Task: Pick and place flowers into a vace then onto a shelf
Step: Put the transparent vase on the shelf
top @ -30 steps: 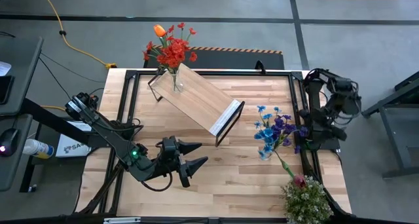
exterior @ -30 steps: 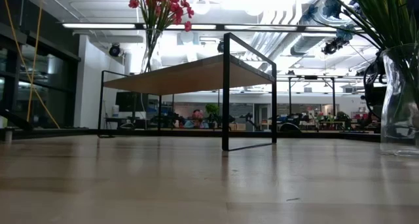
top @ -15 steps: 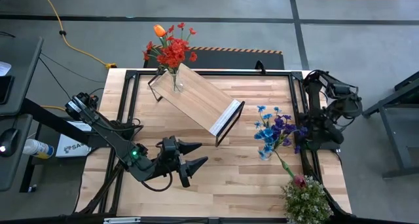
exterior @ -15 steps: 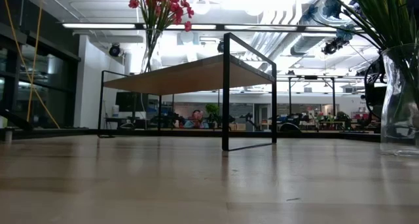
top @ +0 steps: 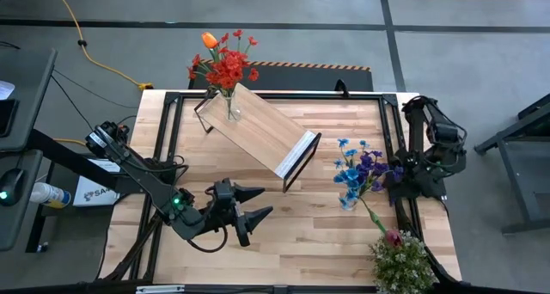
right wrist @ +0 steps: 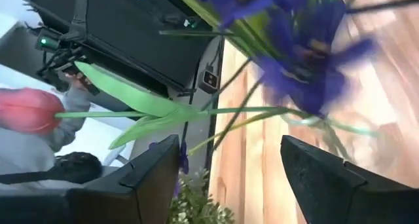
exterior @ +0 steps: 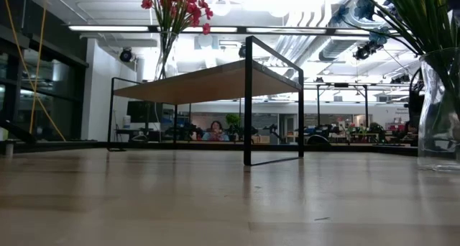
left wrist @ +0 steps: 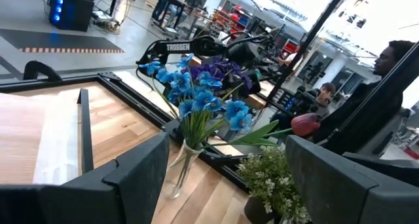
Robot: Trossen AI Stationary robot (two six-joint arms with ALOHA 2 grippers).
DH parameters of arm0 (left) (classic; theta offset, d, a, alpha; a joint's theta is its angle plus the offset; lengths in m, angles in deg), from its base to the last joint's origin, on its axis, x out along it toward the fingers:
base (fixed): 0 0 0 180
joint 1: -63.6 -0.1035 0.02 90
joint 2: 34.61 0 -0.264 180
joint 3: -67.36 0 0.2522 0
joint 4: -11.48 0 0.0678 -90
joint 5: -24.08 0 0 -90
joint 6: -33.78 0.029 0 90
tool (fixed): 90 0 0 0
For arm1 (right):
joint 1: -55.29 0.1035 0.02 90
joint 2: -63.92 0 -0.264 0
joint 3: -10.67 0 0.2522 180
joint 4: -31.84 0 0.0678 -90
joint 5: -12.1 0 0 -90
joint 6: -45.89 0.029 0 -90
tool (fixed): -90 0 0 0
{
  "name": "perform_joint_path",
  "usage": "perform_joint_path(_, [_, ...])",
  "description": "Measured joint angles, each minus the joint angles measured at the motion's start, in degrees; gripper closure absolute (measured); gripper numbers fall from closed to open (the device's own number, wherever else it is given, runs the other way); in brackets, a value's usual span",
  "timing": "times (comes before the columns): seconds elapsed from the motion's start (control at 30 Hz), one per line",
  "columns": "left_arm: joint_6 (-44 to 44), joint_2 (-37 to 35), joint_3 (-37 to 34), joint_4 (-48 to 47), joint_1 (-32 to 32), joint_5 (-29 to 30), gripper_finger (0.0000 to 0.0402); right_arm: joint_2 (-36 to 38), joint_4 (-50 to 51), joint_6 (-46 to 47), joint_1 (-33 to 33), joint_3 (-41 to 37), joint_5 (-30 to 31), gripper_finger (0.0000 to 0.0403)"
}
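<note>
Your left gripper [top: 255, 205] high over the table's near middle, fingers spread, empty, your right gripper [top: 397, 175] open beside the blue and purple flowers [top: 361, 169], "TROSSEN" readable on its arm, red flowers [top: 224, 66] on the shelf [top: 262, 128].

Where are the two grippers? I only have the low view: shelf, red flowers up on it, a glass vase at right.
Observer: The left gripper hangs open over bare table, apart from the shelf.
Operator: Right one?
Observer: The right gripper is open and empty at the table's right edge, facing the blue and purple flowers.
Operator: Any flower outside a vase?
Observer: None that I can see. The dark pink tulip leans out of the blue flowers' vase toward the bushy green plant.
</note>
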Motion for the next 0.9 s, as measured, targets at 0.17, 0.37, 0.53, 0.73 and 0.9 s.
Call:
perform_joint_path(0.17, [0.0,0.0,0.0,-0.1,0.0,-1.4,0.0064,0.0,-3.0,1.6,-4.2,0.6,-6.4,0.0148])
perform_joint_path(0.37, [0.0,0.0,0.0,-0.2,0.0,-3.1,0.0064,0.0,-7.8,-1.7,-5.9,0.7,-14.6,0.0146])
perform_joint_path(0.53, [0.0,0.0,0.0,-0.2,0.0,-3.1,0.0064,-0.1,-5.1,1.2,-5.9,0.6,-19.9,0.0148])
perform_joint_path(0.73, [0.0,0.0,0.0,-0.2,0.0,-3.1,0.0064,-1.3,-7.9,4.3,-5.9,-4.3,-16.3,0.0147])
perform_joint_path(0.9, [0.7,0.0,0.0,-0.2,0.0,-3.1,0.0064,-1.9,-15.9,7.4,-5.9,-11.0,-13.1,0.0147])
